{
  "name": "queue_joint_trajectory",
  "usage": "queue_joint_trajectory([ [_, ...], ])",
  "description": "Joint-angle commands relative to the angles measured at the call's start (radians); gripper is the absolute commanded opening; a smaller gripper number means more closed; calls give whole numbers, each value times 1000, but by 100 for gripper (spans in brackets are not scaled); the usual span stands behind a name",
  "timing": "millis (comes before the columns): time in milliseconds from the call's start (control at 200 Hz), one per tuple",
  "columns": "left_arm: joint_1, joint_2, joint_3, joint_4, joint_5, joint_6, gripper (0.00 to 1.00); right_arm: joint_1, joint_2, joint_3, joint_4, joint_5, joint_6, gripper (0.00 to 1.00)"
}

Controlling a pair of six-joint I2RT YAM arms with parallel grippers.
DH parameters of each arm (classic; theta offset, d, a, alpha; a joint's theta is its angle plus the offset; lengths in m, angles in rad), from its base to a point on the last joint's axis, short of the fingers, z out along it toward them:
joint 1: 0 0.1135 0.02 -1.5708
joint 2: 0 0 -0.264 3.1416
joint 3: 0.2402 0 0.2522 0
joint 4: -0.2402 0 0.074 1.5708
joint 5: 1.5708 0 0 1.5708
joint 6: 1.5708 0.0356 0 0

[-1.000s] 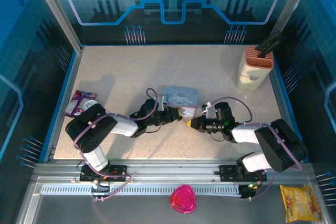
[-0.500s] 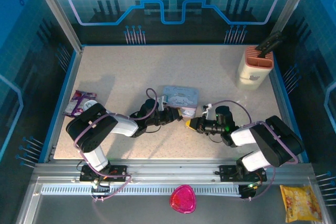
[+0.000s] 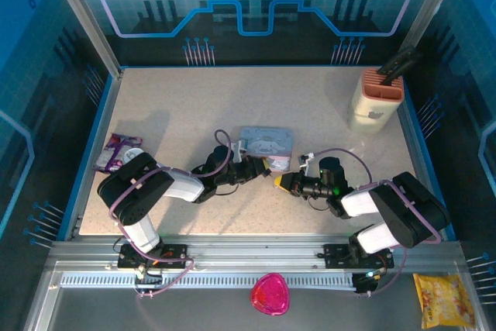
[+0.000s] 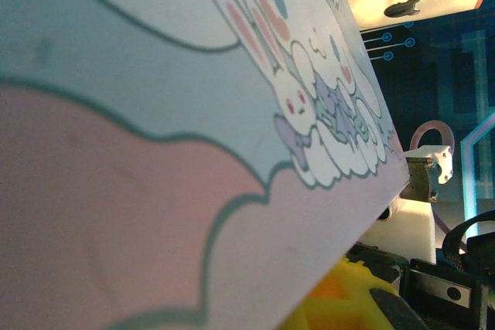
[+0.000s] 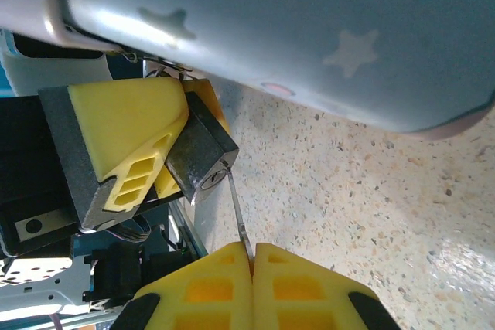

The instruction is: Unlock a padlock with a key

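At the centre of the table [image 3: 178, 106]: my left gripper [image 3: 260, 167] and right gripper [image 3: 279, 182] meet nose to nose just in front of the cartoon tin [image 3: 266, 143].
Look of the padlock [image 5: 199, 156]: small, dark grey and blocky, with a round silvery keyway face.
Where it sits: just under the tin's edge, tilted, keyway turned toward the right gripper.
Left gripper: yellow pads clamped on the padlock body.
Right gripper: pads pinched together on the key [image 5: 238, 218], a thin grey blade whose tip meets the keyway. I cannot tell how deep it goes.
Since a second ago: the right gripper has crept slightly left and its elbow has drawn in. The tin's lid reads greyer. The left gripper is unmoved.
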Motion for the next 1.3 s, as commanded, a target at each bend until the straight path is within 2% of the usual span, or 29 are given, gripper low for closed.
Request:
queue_joint_trajectory([
  [0, 9, -2, 16, 94, 26, -29, 9, 13, -15, -15, 51, 7, 14, 0],
  [735, 8, 17, -1, 204, 57, -117, 8, 13, -97, 11, -49, 28, -1, 0],
  [1296, 6, -19, -15, 193, 58, -112, 8, -17, -79, 47, -60, 28, -17, 0],
])
